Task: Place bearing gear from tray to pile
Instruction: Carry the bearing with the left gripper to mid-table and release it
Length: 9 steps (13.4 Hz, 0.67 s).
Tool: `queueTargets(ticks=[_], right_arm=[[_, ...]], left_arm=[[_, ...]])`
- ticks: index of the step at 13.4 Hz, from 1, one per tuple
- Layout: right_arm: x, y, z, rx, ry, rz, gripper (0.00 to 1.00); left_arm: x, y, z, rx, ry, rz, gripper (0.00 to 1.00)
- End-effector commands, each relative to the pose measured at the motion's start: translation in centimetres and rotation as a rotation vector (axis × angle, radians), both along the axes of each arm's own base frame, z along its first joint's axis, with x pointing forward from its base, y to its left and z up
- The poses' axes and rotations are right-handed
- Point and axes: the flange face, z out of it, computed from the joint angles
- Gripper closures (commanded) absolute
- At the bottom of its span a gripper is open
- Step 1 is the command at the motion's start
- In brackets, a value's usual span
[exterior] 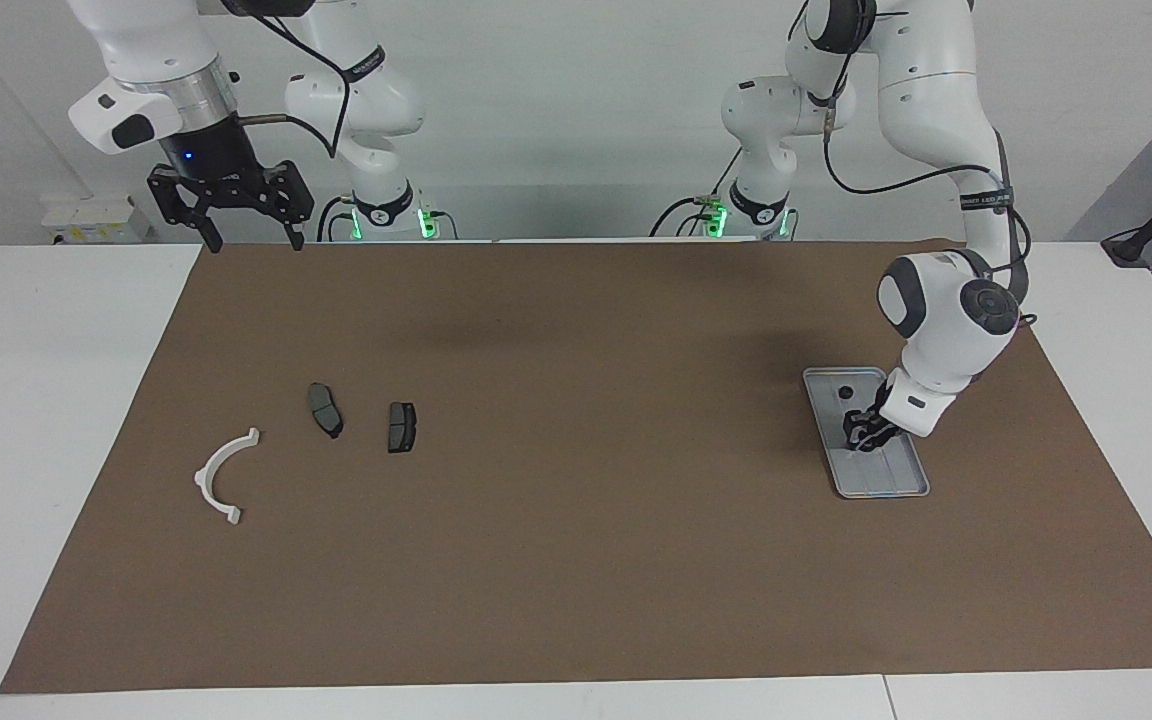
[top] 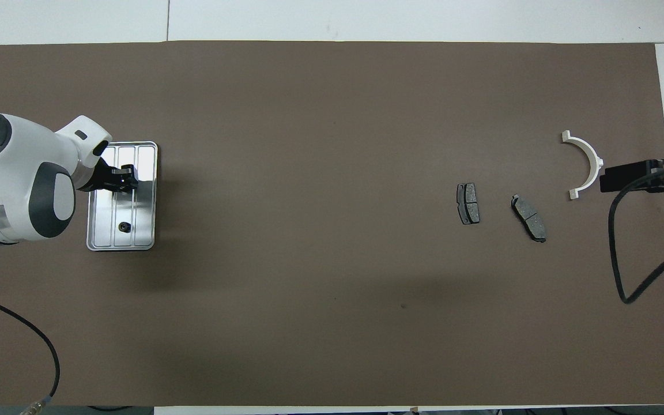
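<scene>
The silver ribbed tray point(exterior: 891, 478) lies toward the left arm's end of the table; it also shows in the overhead view point(top: 143, 207). A small dark bearing gear point(exterior: 844, 392) point(top: 124, 227) lies in the tray's end nearer the robots. My left gripper point(exterior: 862, 434) point(top: 127, 177) is down in the tray's middle, farther from the robots than that gear. The pile lies toward the right arm's end: a white half-ring bracket point(exterior: 221, 475) point(top: 587, 158) and two dark brake pads point(exterior: 325, 408) point(exterior: 401, 426). My right gripper point(exterior: 251, 235) hangs open and high, waiting.
A brown mat point(exterior: 576, 520) covers the table, with white table surface around it. The right arm's black cable point(top: 620, 248) hangs over the mat's edge near the bracket in the overhead view.
</scene>
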Motion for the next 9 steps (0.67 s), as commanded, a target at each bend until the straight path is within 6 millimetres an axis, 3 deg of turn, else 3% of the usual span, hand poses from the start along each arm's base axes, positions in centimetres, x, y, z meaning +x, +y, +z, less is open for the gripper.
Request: queueTargets(ticks=[1, 2, 3, 6, 9], right_arm=[[-0.6, 0.2, 0.2, 0.019, 0.004, -0.013, 0.00], [-0.7, 0.2, 0.3, 0.019, 0.003, -0.013, 0.00], [-0.7, 0.2, 0.3, 0.019, 0.003, -0.013, 0.00], [-0.7, 0.2, 0.2, 0.019, 0.007, -0.013, 0.00], [-0.7, 0.2, 0.2, 0.019, 0.007, -0.011, 0.00]], left_arm=[[0.2, -0.1, -0.1, -0.001, -0.011, -0.003, 0.91], [0.7, -0.3, 0.6, -0.004, 0.002, 0.018, 1.00], [1.6, -1.2, 2.0, -0.006, 0.009, 0.061, 1.00], [2.9, -10.1, 7.2, 0.009, 0.063, 0.158, 1.00], [1.2, -21.1, 7.9, 0.016, 0.060, 0.247, 1.00]])
